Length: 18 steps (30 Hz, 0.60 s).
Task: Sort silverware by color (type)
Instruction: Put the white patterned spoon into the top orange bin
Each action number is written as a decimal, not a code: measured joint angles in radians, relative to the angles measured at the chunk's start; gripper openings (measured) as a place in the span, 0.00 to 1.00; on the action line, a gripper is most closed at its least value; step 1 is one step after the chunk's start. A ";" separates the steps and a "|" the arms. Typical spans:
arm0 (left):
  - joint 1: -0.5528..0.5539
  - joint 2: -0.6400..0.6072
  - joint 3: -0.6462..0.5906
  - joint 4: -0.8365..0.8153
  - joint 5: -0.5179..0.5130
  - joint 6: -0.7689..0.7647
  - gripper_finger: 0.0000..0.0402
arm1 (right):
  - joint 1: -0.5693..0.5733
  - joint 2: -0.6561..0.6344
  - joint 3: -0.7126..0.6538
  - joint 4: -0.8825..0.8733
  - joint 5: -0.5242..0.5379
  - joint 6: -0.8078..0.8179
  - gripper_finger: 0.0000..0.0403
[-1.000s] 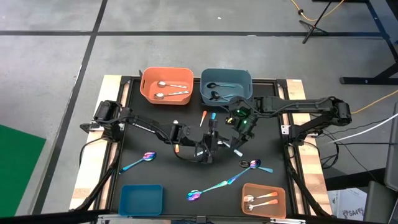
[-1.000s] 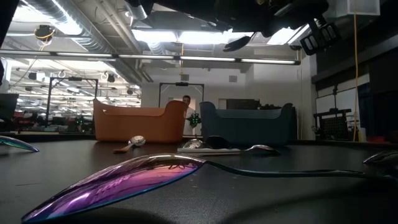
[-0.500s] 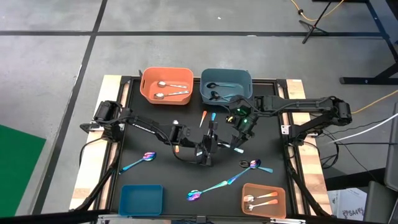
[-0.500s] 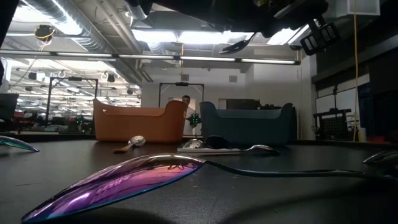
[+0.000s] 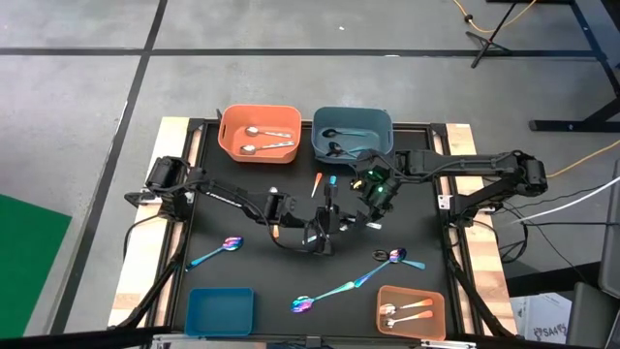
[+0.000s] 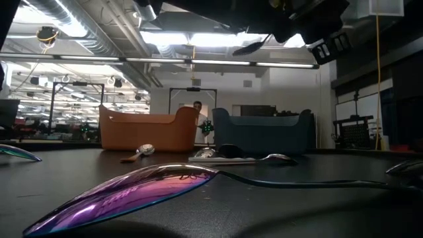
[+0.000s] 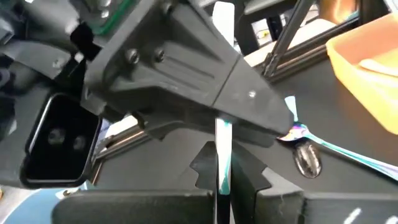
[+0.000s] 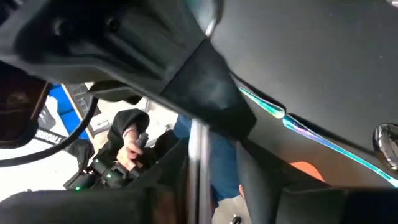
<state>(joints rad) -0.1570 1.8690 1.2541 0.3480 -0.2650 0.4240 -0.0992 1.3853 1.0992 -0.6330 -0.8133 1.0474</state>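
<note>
High view: a thin teal-handled iridescent spoon (image 7: 222, 149) is held off the black table mat (image 5: 242, 291) at its centre, both grippers meeting on it. The left gripper (image 5: 325, 225) clamps its handle; the right gripper (image 5: 374, 208) is opening to let go of it. Other iridescent spoons (image 5: 344, 289) lie nearby, between a blue plastic bin (image 5: 220, 310) and an orange plastic bin (image 5: 411, 310).

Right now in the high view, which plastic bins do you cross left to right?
Small blue bin at the near edge → orange bin at the far edge → dark blue bin beside it → small orange bin.
</note>
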 joint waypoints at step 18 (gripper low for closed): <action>0.007 -0.027 0.000 -0.070 -0.012 -0.005 0.03 | -0.173 -0.196 -0.001 -0.038 0.054 -0.328 0.30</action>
<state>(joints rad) -0.1496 1.8420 1.2537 0.2780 -0.2773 0.4187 -0.2723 1.1896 1.0981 -0.6710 -0.7596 0.7190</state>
